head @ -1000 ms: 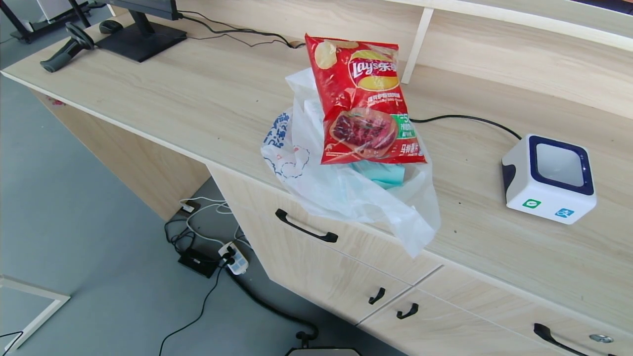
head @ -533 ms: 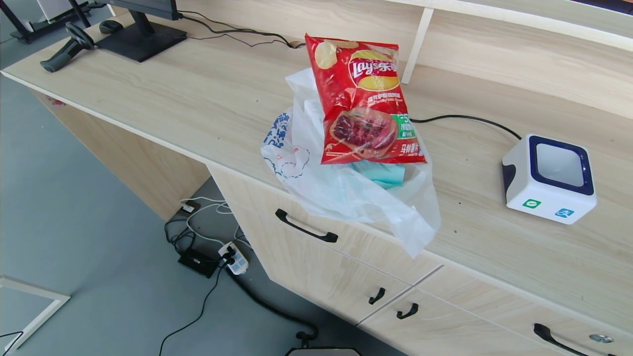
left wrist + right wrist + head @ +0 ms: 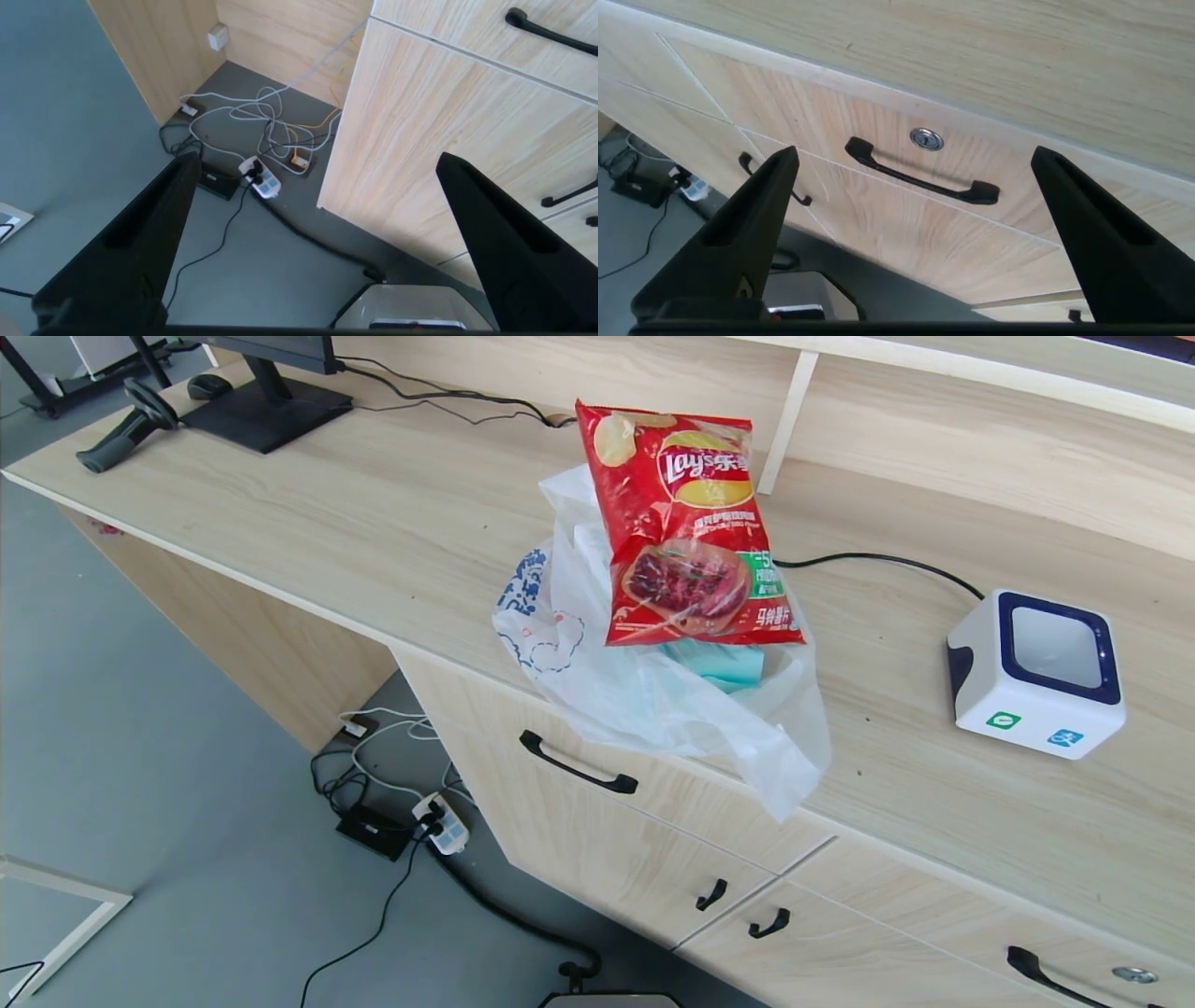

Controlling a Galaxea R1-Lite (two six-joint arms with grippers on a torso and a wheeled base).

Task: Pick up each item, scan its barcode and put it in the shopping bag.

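Left gripper, its two dark fingers spread wide, above the grey floor. On the floor, a white power strip and tangled cables lie just beside the wooden cabinet. The cabinet's drawer fronts carry black handles.

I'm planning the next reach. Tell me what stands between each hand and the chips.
The left hand and right hand hang open in front of the counter, facing its front. So the counter's edge stands between them and the chips, which rest at the mouth of the bag. Nothing else visible blocks.
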